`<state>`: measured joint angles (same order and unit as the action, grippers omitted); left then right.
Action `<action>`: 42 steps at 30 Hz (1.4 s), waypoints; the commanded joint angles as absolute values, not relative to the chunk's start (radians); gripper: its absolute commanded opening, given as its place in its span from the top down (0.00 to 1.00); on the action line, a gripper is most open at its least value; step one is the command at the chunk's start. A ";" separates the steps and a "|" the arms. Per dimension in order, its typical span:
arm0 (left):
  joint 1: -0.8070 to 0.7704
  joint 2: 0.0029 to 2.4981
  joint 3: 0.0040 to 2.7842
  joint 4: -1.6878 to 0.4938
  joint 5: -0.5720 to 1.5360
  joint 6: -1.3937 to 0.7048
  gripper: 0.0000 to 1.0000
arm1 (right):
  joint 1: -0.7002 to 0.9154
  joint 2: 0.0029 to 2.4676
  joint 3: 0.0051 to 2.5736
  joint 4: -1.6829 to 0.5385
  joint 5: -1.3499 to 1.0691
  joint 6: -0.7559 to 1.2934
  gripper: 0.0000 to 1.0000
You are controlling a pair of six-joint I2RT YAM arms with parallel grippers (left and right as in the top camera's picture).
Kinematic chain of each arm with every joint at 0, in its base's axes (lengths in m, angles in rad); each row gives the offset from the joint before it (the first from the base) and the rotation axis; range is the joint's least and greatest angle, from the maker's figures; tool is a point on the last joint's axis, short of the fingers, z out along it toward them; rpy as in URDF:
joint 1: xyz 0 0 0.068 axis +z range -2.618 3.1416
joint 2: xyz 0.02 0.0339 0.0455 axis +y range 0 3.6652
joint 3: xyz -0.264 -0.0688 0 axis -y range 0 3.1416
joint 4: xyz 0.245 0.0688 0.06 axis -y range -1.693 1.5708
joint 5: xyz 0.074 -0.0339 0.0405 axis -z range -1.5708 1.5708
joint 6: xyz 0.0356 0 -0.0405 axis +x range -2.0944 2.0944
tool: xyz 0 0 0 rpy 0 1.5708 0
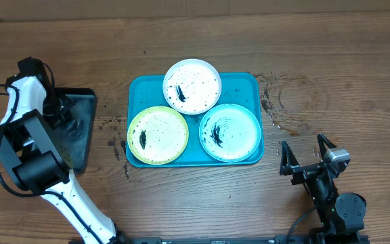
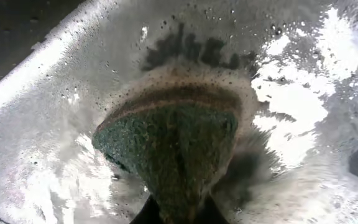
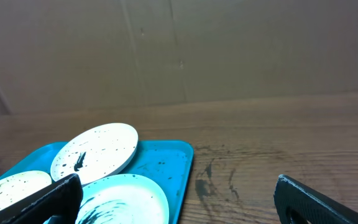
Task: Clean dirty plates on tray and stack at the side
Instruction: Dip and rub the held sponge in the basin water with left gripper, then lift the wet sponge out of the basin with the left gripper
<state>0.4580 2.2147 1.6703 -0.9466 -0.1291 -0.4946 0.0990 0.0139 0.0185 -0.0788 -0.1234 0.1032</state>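
Note:
The turquoise tray (image 1: 244,88) lies mid-table with three dirty plates on it: a white one (image 1: 191,86) at the back, a yellow-green one (image 1: 157,135) front left and a pale mint one (image 1: 229,131) front right, all with black smears. My left gripper (image 1: 65,115) is down in the black tray (image 1: 83,146). In the left wrist view this gripper (image 2: 179,213) is shut on a green and tan sponge (image 2: 173,140) that sits in soapy foam. My right gripper (image 1: 306,154) stands open and empty to the right of the turquoise tray, apart from it.
The right wrist view shows the tray's right rim (image 3: 188,163), the white plate (image 3: 95,149) and the mint plate (image 3: 126,196) ahead and to the left. Dark wet stains (image 1: 276,102) mark the wood right of the tray. Black specks (image 1: 114,125) lie between the two trays.

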 commanded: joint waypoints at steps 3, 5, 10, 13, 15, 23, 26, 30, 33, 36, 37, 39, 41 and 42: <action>0.457 2.240 1.708 -1.008 -0.122 -0.492 0.96 | 0.096 0.005 0.008 -0.074 -0.113 0.096 0.00; 0.458 2.240 1.763 -1.073 -0.122 -0.490 0.96 | 0.096 0.005 0.008 -0.074 -0.113 0.096 0.00; 0.457 2.236 1.930 -1.240 -0.087 -0.480 0.96 | 0.096 0.005 0.008 -0.074 -0.113 0.096 0.00; 0.458 2.231 2.028 -1.340 -0.002 -0.413 0.96 | 0.096 0.005 0.008 -0.074 -0.113 0.096 0.00; 0.457 2.230 2.098 -1.407 0.053 -0.368 0.96 | 0.096 0.005 0.008 -0.074 -0.113 0.096 0.00; 0.457 2.238 2.139 -1.451 0.045 -0.359 0.96 | 0.096 0.005 0.008 -0.073 -0.113 0.096 0.00; 0.458 2.252 2.023 -1.375 0.057 -0.366 0.96 | 0.096 0.005 0.008 -0.073 -0.113 0.096 0.00; 0.465 2.262 1.967 -1.362 0.128 -0.366 0.96 | 0.096 0.005 0.008 -0.074 -0.113 0.096 0.00; 0.497 2.260 2.054 -1.433 0.259 -0.366 0.96 | 0.096 0.005 0.008 -0.074 -0.113 0.096 0.00; 0.532 2.260 2.152 -1.496 0.373 -0.366 0.96 | 0.096 0.005 0.008 -0.073 -0.113 0.096 0.00; 0.544 2.260 2.182 -1.512 0.405 -0.366 0.96 | 0.096 0.005 0.008 -0.073 -0.113 0.096 0.00; 0.561 2.260 2.222 -1.530 0.454 -0.367 0.96 | 0.096 0.005 0.008 -0.074 -0.113 0.096 0.00; 0.573 2.260 2.243 -1.542 0.498 -0.383 0.96 | 0.096 0.005 0.008 -0.074 -0.113 0.096 0.00; 0.580 2.260 2.247 -1.550 0.527 -0.398 0.96 | 0.096 0.005 0.008 -0.074 -0.113 0.096 0.00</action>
